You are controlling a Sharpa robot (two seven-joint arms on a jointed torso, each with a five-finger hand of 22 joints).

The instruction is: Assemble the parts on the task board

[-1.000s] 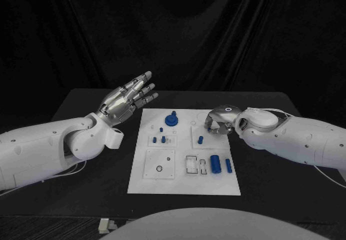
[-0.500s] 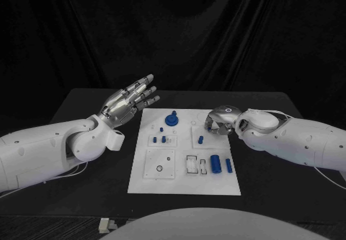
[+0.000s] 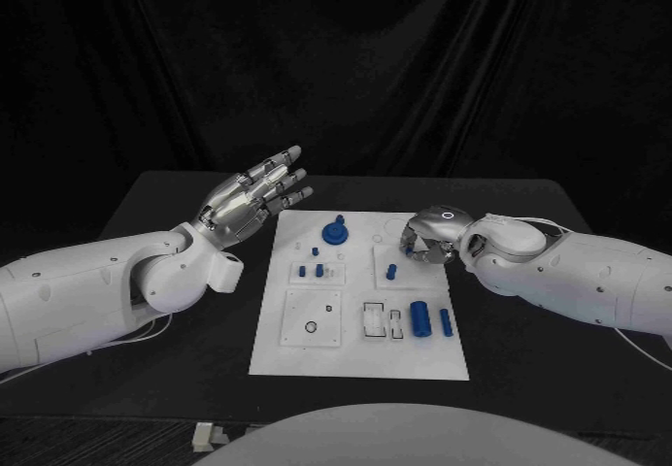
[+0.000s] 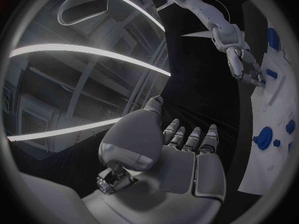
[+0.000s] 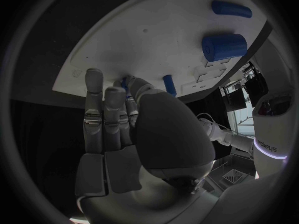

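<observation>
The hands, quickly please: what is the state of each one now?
Left hand: open, fingers spread, raised beside the task board, holding nothing.
Right hand: fingers down at the board among the blue parts; whether it holds one cannot be told.

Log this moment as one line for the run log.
left hand: raised, open, beside task board | right hand: fingers down at small blue part on board's right edge

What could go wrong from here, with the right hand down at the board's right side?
1. The right hand has its fingers on a small blue part near the task board's edge; I can't confirm a firm hold, so the part might slip.
2. A blue peg stands close beside that hand and could get knocked.
3. The left hand, raised and open off the board, cannot steady it.
</observation>
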